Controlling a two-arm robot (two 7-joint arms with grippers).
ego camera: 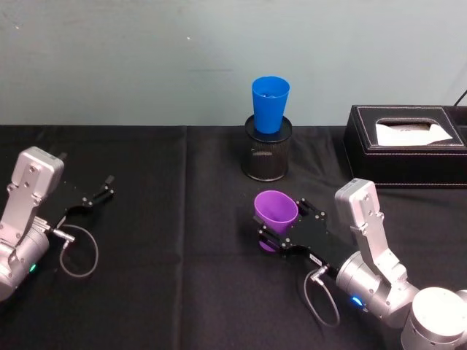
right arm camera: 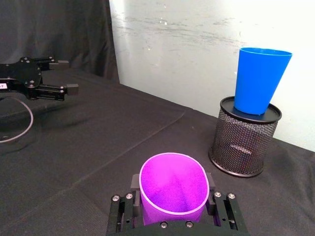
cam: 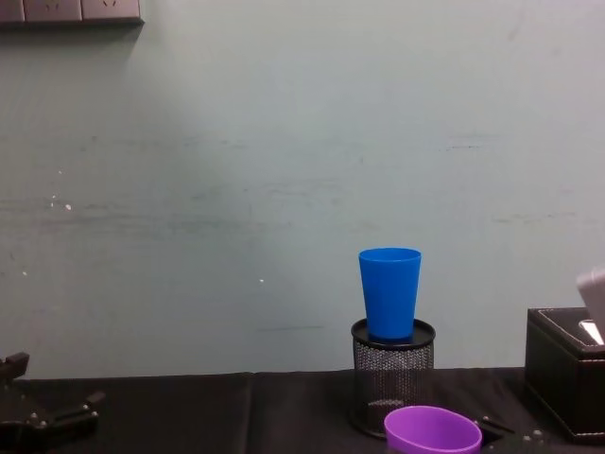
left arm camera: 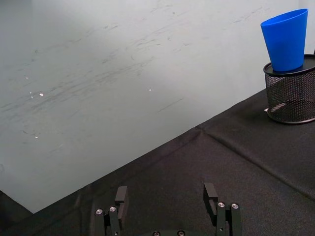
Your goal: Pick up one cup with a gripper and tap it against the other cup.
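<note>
Head view down on the table, chest view low across it, both sharing the blue cup (ego camera: 270, 104) on the mesh holder (ego camera: 267, 154)

Left hand (left arm camera: 167, 196) fingers apart above black cloth (left arm camera: 206, 162), blue cup (left arm camera: 287, 39) atop mesh holder (left arm camera: 290, 96)

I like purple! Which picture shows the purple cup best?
The right wrist view: the purple cup sits large and open-mouthed between the right gripper's fingers. The head view shows it smaller from above; the chest view catches just its rim.

— Where is the other cup (ego camera: 270, 103) placed?
— On the pen holder (ego camera: 267, 156), behind the cup (ego camera: 275, 212) between the right gripper's fingers; the tissue box (ego camera: 407, 144) is set rightward
</note>
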